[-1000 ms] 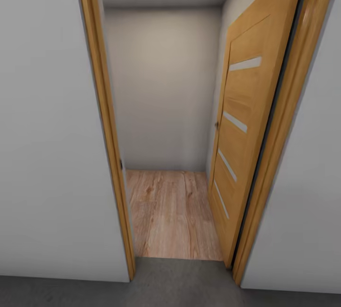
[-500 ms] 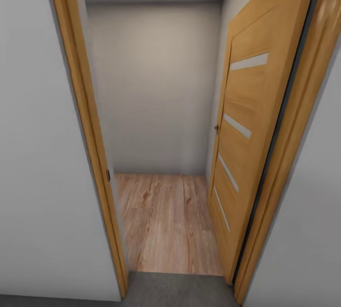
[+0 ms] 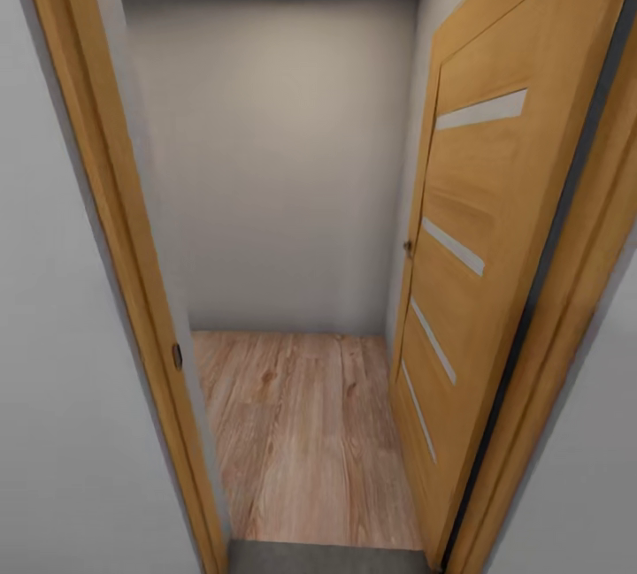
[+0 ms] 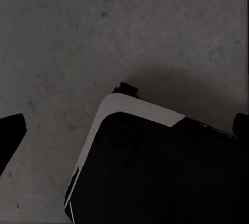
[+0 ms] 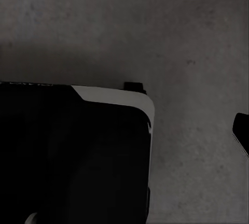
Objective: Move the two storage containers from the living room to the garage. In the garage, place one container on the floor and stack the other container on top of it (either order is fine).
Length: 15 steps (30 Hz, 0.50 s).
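Note:
The two storage containers are out of view. In the head view I face an open doorway (image 3: 292,202) from close up. A strip of the dark grey garage floor (image 3: 327,558) lies at the threshold. My left gripper (image 4: 124,130) hangs open over the mottled grey floor (image 4: 78,37), with a dark fingertip (image 4: 10,136) at each side edge and nothing between them. My right gripper (image 5: 124,130) is open too, one fingertip (image 5: 241,130) showing over the same floor (image 5: 197,37). Both wrist views look down on my black, white-edged base (image 4: 155,172).
An orange wooden door (image 3: 478,273) with pale glass slits stands swung inward on the right. The door frame's left post (image 3: 115,229) is close on the left. Beyond lies a small room with light wood-plank flooring (image 3: 301,432) and a plain beige back wall (image 3: 274,158).
The whole head view has shifted: the camera has come closer to the doorway. The frame posts spread toward the picture's edges, the ceiling light left the top, and less grey floor shows.

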Available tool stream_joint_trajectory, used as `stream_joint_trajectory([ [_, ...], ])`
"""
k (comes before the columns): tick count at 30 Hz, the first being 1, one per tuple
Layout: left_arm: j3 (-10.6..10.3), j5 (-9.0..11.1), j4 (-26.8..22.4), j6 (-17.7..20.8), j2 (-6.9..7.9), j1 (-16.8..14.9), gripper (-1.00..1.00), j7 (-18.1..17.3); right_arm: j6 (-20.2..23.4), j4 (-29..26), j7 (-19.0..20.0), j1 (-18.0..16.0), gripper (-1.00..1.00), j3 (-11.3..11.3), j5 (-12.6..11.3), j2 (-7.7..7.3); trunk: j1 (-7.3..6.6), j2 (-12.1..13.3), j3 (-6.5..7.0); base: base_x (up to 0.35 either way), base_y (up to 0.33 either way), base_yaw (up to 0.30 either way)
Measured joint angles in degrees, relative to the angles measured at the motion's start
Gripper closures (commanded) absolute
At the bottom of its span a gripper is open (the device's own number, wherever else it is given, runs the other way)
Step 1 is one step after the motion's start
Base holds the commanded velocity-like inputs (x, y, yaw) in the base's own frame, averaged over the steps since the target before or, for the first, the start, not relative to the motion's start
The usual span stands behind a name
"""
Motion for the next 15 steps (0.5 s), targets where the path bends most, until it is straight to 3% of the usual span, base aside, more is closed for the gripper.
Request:
stream_joint_trajectory([
  [15,0.0,0.1,0.0,-0.2,0.01,0.0,-1.0,0.0,-0.1,0.0,0.0,0.0,-1.0,0.0,0.2,-0.35,0.0,0.0,0.0,0.317,0.0,0.0],
])
